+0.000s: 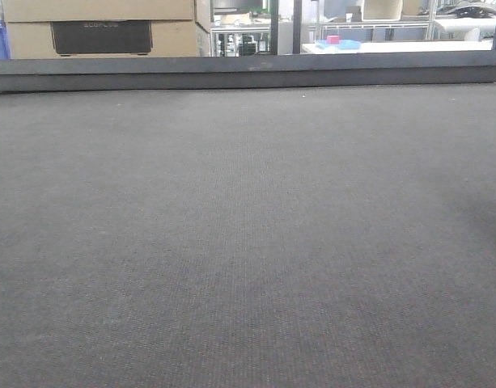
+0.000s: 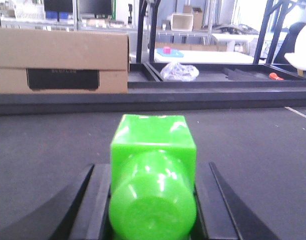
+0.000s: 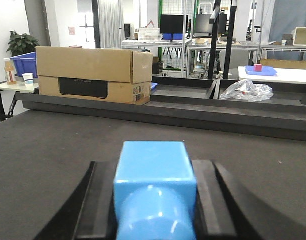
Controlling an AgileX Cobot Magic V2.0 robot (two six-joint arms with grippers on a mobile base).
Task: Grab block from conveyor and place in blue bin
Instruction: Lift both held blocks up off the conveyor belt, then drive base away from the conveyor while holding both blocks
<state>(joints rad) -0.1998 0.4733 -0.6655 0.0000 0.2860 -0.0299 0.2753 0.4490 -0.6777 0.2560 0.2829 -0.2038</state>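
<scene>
In the left wrist view a glossy green block [image 2: 153,137], a cube with a rounded knob facing the camera, sits between the black fingers of my left gripper [image 2: 153,172], which is shut on it just above the dark grey conveyor [image 2: 38,145]. The right wrist view has a matching blue block [image 3: 153,162], and my right gripper [image 3: 153,172] is shut on it over the belt [image 3: 43,145]. A blue bin [image 3: 23,62] stands far off at the left, beyond the rail. The front view holds only bare belt [image 1: 248,242]; neither gripper appears there.
A dark raised rail [image 1: 248,73] borders the belt's far side. Behind it stands a cardboard box [image 3: 93,72]. A crumpled plastic bag [image 3: 247,90] lies in a black frame to the right. A bottle and cup [image 3: 10,71] stand by the bin.
</scene>
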